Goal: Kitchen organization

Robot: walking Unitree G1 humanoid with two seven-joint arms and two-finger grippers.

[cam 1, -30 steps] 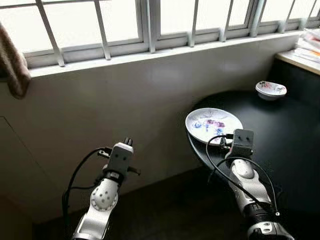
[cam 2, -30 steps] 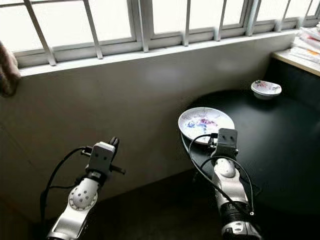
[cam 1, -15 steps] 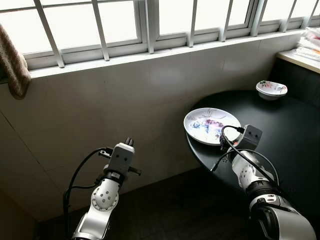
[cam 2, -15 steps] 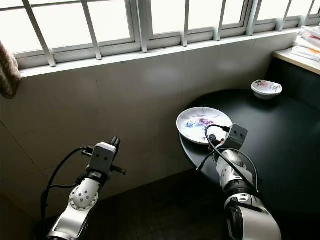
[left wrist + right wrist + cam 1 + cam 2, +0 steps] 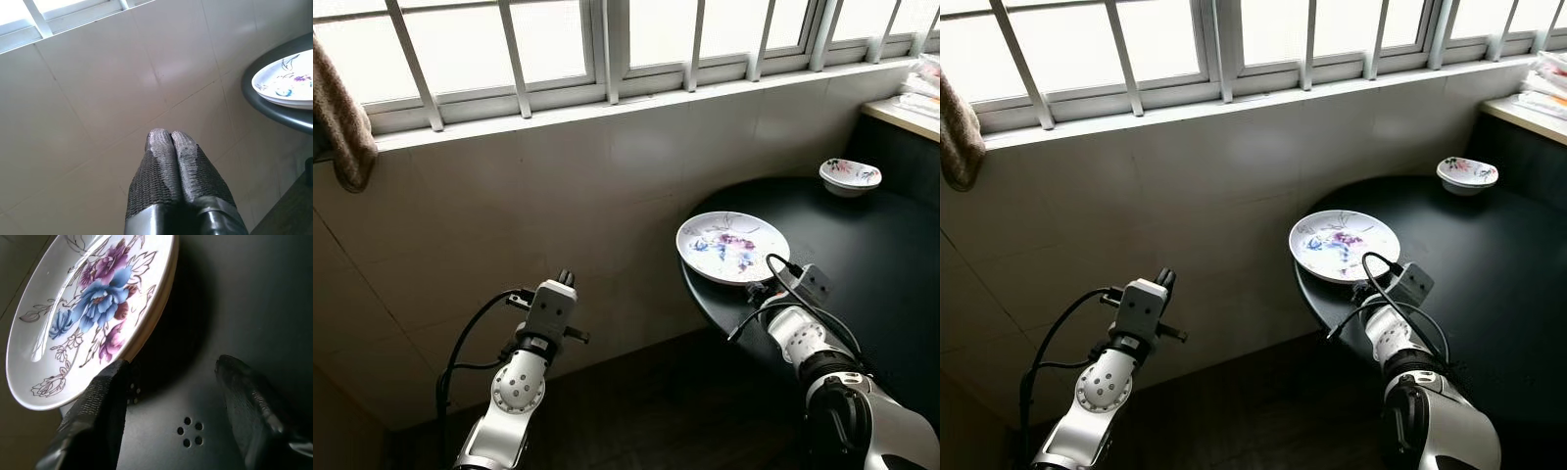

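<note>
At the upper left edge of the left eye view a brown cloth (image 5: 340, 122) is seen hanging beside the barred window (image 5: 558, 44), whose sill runs across the top of the frame above a pale tiled wall (image 5: 558, 196). In the lower left the left gripper (image 5: 168, 139) is held up in front of that wall, well apart from the table, and its two black fingers are pressed together with nothing between them. To the right of centre a round black table (image 5: 862, 245) is set against the wall, and near its left rim a white plate (image 5: 732, 247) painted with blue and purple flowers is lying flat. In the lower right the right gripper (image 5: 168, 369) is positioned low over the table top at the plate's near edge; its fingers (image 5: 105, 396) are spread wide apart, one just beside the plate's rim and the other over bare table, with nothing clamped. Farther back, toward the upper right, a small flowered bowl (image 5: 850, 176) is placed on the table, and a stack of papers (image 5: 920, 93) is seen on a counter at the right edge.
</note>
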